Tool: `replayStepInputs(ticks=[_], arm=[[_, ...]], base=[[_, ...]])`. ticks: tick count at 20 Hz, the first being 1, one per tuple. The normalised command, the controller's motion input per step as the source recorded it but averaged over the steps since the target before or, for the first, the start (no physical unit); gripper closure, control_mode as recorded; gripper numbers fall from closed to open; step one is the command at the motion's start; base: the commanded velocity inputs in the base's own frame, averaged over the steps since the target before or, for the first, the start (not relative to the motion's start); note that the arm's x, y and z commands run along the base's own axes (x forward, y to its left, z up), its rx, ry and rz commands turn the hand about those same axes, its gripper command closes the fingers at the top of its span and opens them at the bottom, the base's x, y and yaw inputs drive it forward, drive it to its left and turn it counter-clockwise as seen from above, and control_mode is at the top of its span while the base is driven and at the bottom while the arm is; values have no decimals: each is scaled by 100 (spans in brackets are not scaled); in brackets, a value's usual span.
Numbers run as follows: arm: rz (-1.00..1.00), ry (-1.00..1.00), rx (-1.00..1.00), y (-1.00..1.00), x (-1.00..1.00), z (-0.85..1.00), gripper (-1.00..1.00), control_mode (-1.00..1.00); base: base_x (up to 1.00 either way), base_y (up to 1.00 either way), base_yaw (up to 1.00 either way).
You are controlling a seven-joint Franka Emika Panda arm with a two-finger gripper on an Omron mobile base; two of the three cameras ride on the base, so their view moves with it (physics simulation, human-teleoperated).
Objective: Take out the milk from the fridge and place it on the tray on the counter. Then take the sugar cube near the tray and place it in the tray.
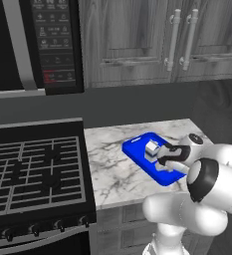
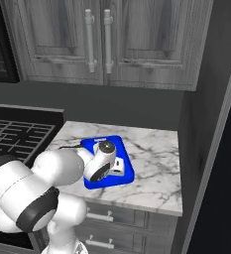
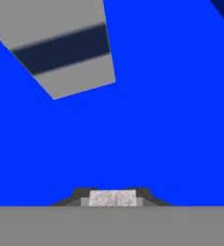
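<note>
White marble surface (image 1: 112,164) with grey veins runs between a black stove top (image 1: 35,169) and a dark wall, under grey wooden cabinets (image 1: 137,40). On it lies the flat bright blue rectangular tray (image 1: 137,152) with rounded corners and a low rim. The small white gable-top milk carton (image 1: 152,148) with dark blue marks stands inside the tray, so the first half of the task reads as complete.

The step in hand is the second one. The gripper (image 3: 112,198) hangs low over the tray floor, just beside the carton, its jaws nearly shut on a tiny pale greyish-white sugar cube (image 3: 112,197) seen between the fingertips in the hand view.

Next move, as judged: open the jaws to release the cube onto bare blue floor, clear of the carton. Then lift straight away, keeping the wrist from brushing the carton.
</note>
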Motion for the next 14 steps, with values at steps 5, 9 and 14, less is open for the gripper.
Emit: replayStepInputs(ticks=[5,9,14], arm=[[0,0,-1,0,3,-30,100,-100],[0,0,-3,0,0,-26,-100,-100],[0,-1,0,1,-6,7,-100,-100]], base=[[0,0,0],[0,0,0],[0,0,0]])
